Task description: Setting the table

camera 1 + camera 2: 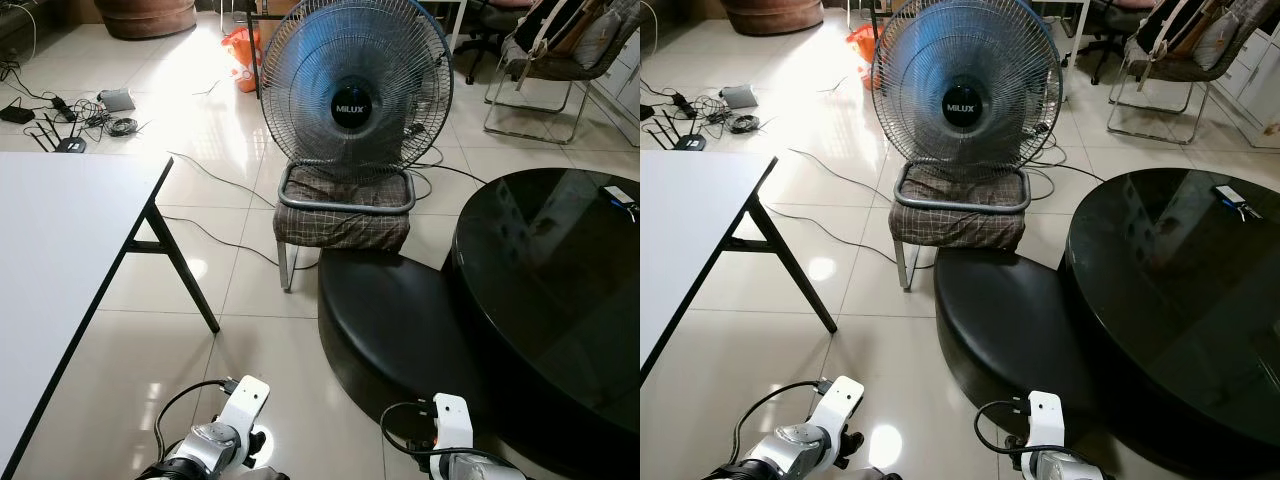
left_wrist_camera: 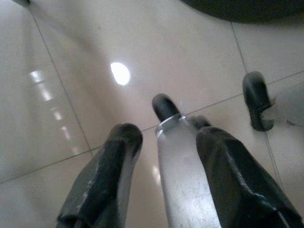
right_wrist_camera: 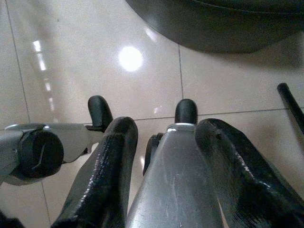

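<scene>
The one readable text is the brand "MILUX", in white capital letters on the round black hub (image 1: 352, 106) at the middle of the standing fan (image 1: 356, 90), on the front of its wire grille. The same word reads on the hub in the right eye view as well. Nothing else in the head views or the wrist views carries lettering, numbers or signs clear enough to read.
</scene>
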Motion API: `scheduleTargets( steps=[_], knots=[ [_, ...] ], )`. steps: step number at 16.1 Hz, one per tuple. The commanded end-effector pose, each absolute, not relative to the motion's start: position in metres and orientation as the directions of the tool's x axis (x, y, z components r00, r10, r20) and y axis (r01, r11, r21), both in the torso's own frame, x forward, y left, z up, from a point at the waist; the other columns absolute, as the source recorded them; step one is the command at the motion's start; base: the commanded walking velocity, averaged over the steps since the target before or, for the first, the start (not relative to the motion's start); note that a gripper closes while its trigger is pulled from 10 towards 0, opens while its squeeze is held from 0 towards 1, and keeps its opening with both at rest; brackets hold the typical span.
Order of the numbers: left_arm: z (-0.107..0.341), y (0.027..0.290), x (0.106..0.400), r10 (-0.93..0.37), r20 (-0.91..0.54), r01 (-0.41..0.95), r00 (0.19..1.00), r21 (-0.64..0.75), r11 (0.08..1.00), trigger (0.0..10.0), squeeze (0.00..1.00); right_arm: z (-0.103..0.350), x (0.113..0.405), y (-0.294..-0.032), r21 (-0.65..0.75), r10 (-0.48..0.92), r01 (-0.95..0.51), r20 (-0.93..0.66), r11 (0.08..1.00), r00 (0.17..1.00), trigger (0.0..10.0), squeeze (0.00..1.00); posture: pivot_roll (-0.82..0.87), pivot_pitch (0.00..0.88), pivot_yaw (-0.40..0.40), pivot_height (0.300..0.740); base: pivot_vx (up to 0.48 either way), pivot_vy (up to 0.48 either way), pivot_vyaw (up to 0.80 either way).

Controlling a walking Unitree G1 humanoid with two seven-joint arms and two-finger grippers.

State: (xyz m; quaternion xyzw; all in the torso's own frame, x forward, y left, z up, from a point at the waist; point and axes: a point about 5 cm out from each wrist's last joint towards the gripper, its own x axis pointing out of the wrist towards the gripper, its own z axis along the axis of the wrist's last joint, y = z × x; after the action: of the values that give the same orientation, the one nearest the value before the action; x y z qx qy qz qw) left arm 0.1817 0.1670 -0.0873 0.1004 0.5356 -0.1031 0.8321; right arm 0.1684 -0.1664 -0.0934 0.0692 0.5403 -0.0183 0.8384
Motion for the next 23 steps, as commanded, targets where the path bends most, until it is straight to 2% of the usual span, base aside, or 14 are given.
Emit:
scheduleTargets(
  steps=[1,6,7,8,9,10,12,13,14,15,16,18,20,23],
  knots=[
    [-0.101,0.182,0.149,0.048,-0.942,0.174,0.332,0.112,0.978,10.0,0.0,-0.092,0.172,-0.178,0.011,-0.043,0.12,-0.898,0.993,0.438,10.0,0.0,0.05,0.0,-0.006,0.74,0.0,0.0,0.0],
    [-0.1,0.176,0.154,0.026,-0.941,0.178,0.339,0.091,0.98,10.0,0.0,-0.091,0.174,-0.178,0.017,-0.044,0.133,-0.894,0.991,0.446,10.0,0.0,0.04,0.0,-0.006,0.74,0.0,0.0,0.0],
    [-0.099,0.174,0.157,0.015,-0.935,0.183,0.354,0.085,0.98,10.0,0.37,-0.09,0.175,-0.179,0.025,-0.045,0.147,-0.888,0.989,0.457,10.0,0.0,0.04,0.0,-0.007,0.74,0.0,0.0,0.0],
    [-0.095,0.168,0.167,-0.021,-0.911,0.225,0.412,0.08,0.971,10.0,1.0,-0.086,0.182,-0.182,0.035,-0.059,0.176,-0.863,0.984,0.501,10.0,1.0,0.05,0.0,-0.014,0.74,0.0,0.0,0.0],
    [-0.092,0.164,0.174,-0.058,-0.891,0.278,0.449,0.078,0.957,10.0,1.0,-0.082,0.189,-0.183,0.051,-0.059,0.186,-0.84,0.981,0.54,10.0,1.0,0.05,0.0,-0.018,0.74,0.0,0.0,0.0],
    [-0.07,0.147,0.209,-0.166,-0.75,0.399,0.64,0.139,0.906,10.0,1.0,-0.062,0.217,-0.191,-0.016,-0.103,0.129,-0.698,0.992,0.709,10.0,1.0,0.04,0.0,-0.026,0.74,0.0,0.0,0.0],
    [-0.034,0.129,0.247,-0.319,-0.522,0.458,0.791,0.16,0.874,10.0,1.0,-0.027,0.242,-0.198,-0.021,-0.171,0.181,-0.447,0.983,0.878,10.0,1.0,0.04,0.0,-0.028,0.74,0.0,0.0,0.0],
    [-0.006,0.121,0.266,-0.395,-0.365,0.477,0.843,0.168,0.863,10.0,1.0,-0.002,0.251,-0.202,0.027,-0.208,0.226,-0.293,0.974,0.933,10.0,0.86,0.04,0.0,-0.03,0.74,0.0,0.0,0.0],
    [0.029,0.114,0.282,-0.452,-0.207,0.487,0.868,0.174,0.856,10.0,0.86,0.023,0.256,-0.205,0.063,-0.242,0.256,-0.171,0.965,0.955,10.0,0.0,0.04,0.0,-0.031,0.74,0.0,0.0,0.0],
    [0.065,0.108,0.292,-0.491,-0.061,0.494,0.869,0.179,0.851,10.0,0.0,0.048,0.26,-0.207,0.073,-0.274,0.278,-0.062,0.958,0.96,10.0,0.0,0.03,0.0,-0.023,0.74,0.0,0.0,0.0],
    [0.12,0.103,0.302,-0.5,0.123,0.463,0.857,0.238,0.854,10.0,0.0,0.088,0.268,-0.204,0.07,-0.28,0.274,0.083,0.959,0.956,10.0,0.0,0.02,0.0,-0.008,0.74,0.0,0.0,0.0],
    [0.172,0.108,0.308,-0.469,0.243,0.397,0.849,0.292,0.87,10.0,0.0,0.142,0.278,-0.189,0.082,-0.153,0.137,0.242,0.987,0.958,10.0,0.0,0.0,0.0,0.019,0.74,0.0,0.0,0.0],
    [0.19,0.138,0.313,-0.307,0.208,0.242,0.929,0.287,0.927,10.0,0.0,0.178,0.28,-0.165,0.049,-0.016,0.001,0.317,0.999,0.948,10.0,0.0,-0.01,0.0,0.022,0.74,0.0,0.0,0.8],
    [0.188,0.165,0.3,-0.153,0.114,0.124,0.982,0.232,0.965,10.0,0.0,0.178,0.28,-0.134,0.014,0.095,-0.102,0.254,0.995,0.962,10.0,0.0,0.03,0.0,-0.007,0.74,0.0,0.0,0.8]
  ],
)
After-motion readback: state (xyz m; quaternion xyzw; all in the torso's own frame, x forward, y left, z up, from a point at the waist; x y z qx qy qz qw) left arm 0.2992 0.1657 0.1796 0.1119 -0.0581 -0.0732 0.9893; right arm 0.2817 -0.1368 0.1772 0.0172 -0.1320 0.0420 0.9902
